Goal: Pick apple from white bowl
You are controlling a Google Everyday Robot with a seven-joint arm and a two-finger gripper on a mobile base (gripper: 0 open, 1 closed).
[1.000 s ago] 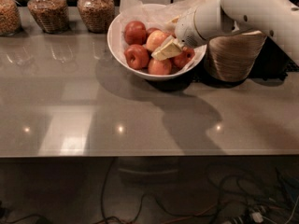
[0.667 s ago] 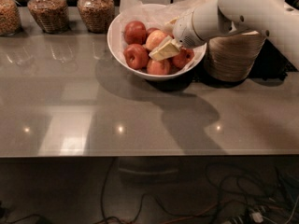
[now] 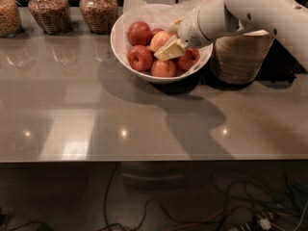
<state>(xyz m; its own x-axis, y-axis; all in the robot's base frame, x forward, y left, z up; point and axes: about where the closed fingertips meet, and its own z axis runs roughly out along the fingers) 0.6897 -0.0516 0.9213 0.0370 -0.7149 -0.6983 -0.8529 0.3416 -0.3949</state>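
The white bowl stands at the back of the grey counter, lined with crinkled white paper and holding several red apples. My gripper reaches in from the right on a white arm. Its pale fingers lie among the apples, against a lighter orange-red apple and above another apple. A dark red apple sits at the bowl's left front, another behind it, and one lies under the wrist.
Three glass jars of grain stand along the back left. A stack of tan paper bowls stands right of the white bowl, under my arm. The counter's front edge runs across, with cables on the floor below.
My gripper has stayed in the bowl among the apples, with almost no shift. The apples lie where they were.
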